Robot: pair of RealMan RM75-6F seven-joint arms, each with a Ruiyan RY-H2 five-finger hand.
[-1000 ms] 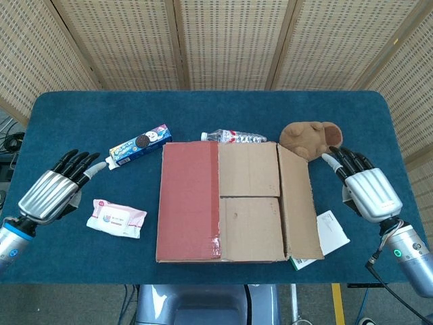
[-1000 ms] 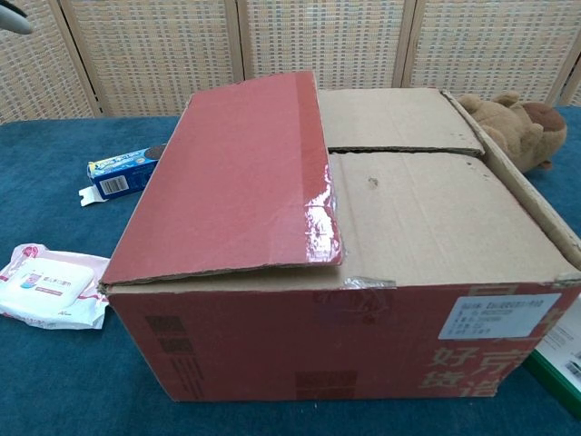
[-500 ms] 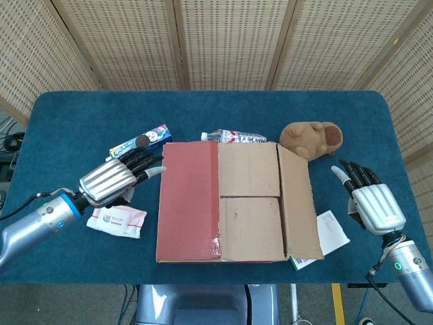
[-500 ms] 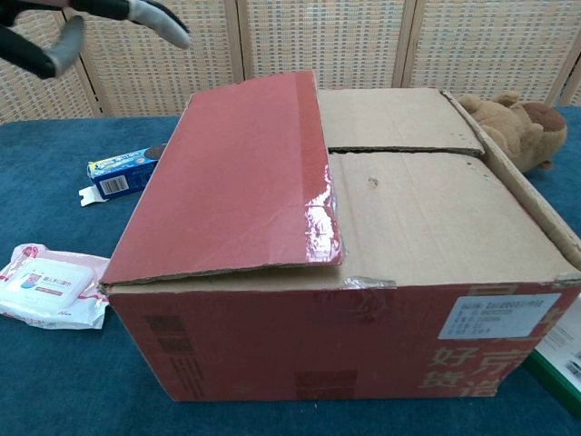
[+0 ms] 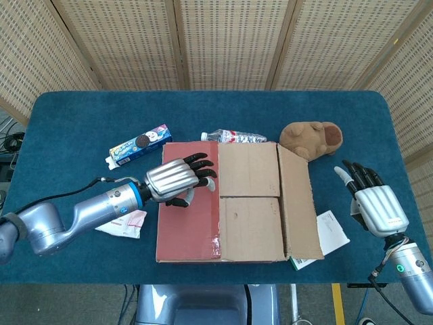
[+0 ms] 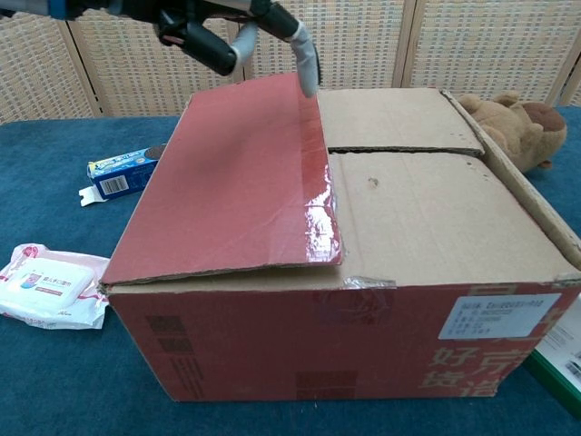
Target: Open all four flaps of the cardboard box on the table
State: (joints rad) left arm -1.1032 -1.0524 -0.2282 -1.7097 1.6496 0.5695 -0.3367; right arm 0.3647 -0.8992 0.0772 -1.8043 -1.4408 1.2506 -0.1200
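Note:
The cardboard box (image 5: pixel 237 203) (image 6: pixel 363 300) sits in the middle of the blue table. Its red left flap (image 5: pixel 186 217) (image 6: pixel 236 182) lies closed over the top; two plain inner flaps (image 5: pixel 249 169) lie flat beside it, and the right flap (image 5: pixel 298 203) is slightly raised. My left hand (image 5: pixel 179 179) (image 6: pixel 227 32) hovers over the red flap near its far inner edge, fingers spread and curved downward, holding nothing. One fingertip (image 6: pixel 309 77) comes down close to the flap's edge. My right hand (image 5: pixel 372 200) stays open to the right of the box, away from it.
A biscuit box (image 5: pixel 140 144) and a wipes packet (image 6: pixel 45 286) lie left of the box. A water bottle (image 5: pixel 233 137) lies behind it, and a plush toy (image 5: pixel 311 139) at the back right. White papers (image 5: pixel 331 230) rest by the right side.
My left hand has swept right from beside the box to above the red flap. The right hand has drawn back slightly toward the table's near right edge.

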